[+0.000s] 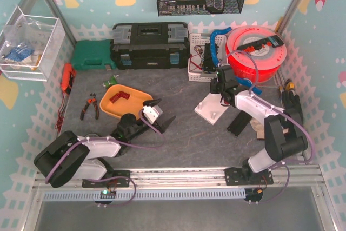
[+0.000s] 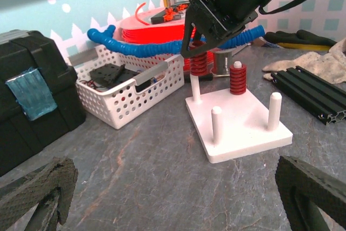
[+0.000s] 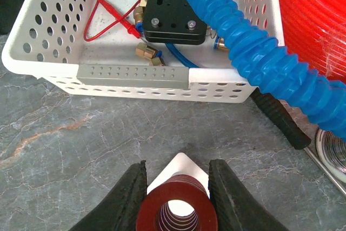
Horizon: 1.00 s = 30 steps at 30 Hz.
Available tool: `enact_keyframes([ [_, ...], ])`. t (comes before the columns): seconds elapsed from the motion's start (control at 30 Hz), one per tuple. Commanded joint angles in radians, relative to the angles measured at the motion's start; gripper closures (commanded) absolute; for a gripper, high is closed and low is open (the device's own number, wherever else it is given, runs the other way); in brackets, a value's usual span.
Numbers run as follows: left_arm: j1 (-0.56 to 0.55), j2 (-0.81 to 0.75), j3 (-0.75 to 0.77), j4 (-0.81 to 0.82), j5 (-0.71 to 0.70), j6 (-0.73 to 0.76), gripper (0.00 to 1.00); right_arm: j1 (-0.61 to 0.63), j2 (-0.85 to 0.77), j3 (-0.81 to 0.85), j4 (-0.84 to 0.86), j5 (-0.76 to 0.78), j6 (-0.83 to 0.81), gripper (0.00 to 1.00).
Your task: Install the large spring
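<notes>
1. Currently the right pincer (image 3: 177,169) is clamped on the large red spring (image 3: 177,209), one black finger (image 3: 128,201) pressed against each side of the coil.
2. The spring is held upright over the far-left peg (image 2: 194,89) of the white base plate (image 2: 246,131). Bare peg shows beneath the coil, so the spring is not seated on the plate. Whether the peg tip has entered the coil cannot be told.
3. A second red spring (image 2: 238,78) sits fully down on the far-right peg, with the white peg tip showing above it.
4. The two near pegs (image 2: 216,124) stand bare and upright.
5. The left pincer (image 1: 162,114) is held well above the tabletop (image 1: 178,144), its fingers spread wide apart and holding nothing. It points toward the base plate from well apart.
6. An orange tray (image 1: 135,100) lies just beyond the left pincer, with small red parts (image 1: 119,96) in it.
7. Pliers (image 1: 89,106) lie on the tabletop to the left of the tray.
8. A white perforated basket (image 3: 135,77) stands just behind the plate. It holds a black block (image 3: 173,14) and red wires, and a blue corrugated hose (image 3: 259,52) crosses its rim.
9. A red filament spool (image 1: 257,52) stands beside the basket on the right.
10. A black slotted rail (image 2: 311,93) lies to the right of the plate, near it but not touching.
</notes>
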Motion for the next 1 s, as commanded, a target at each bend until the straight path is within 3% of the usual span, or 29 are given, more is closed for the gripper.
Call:
enact_keyframes([
  [0.0, -0.003, -0.015, 0.022, -0.016, 0.001, -0.004, 0.01, -0.006, 0.018, 0.039, 0.018, -0.004, -0.009, 1.0],
  [0.37, -0.004, -0.018, 0.021, -0.015, -0.002, -0.001, 0.01, -0.007, 0.088, 0.057, 0.037, -0.005, -0.026, 0.99],
  [0.7, -0.003, -0.017, 0.02, -0.015, -0.003, 0.0, 0.01, -0.009, 0.123, 0.054, 0.042, 0.001, -0.019, 0.73],
  [0.97, -0.004, -0.033, 0.019, -0.031, -0.034, 0.012, 0.01, -0.009, 0.128, 0.058, 0.026, 0.007, -0.016, 0.58],
])
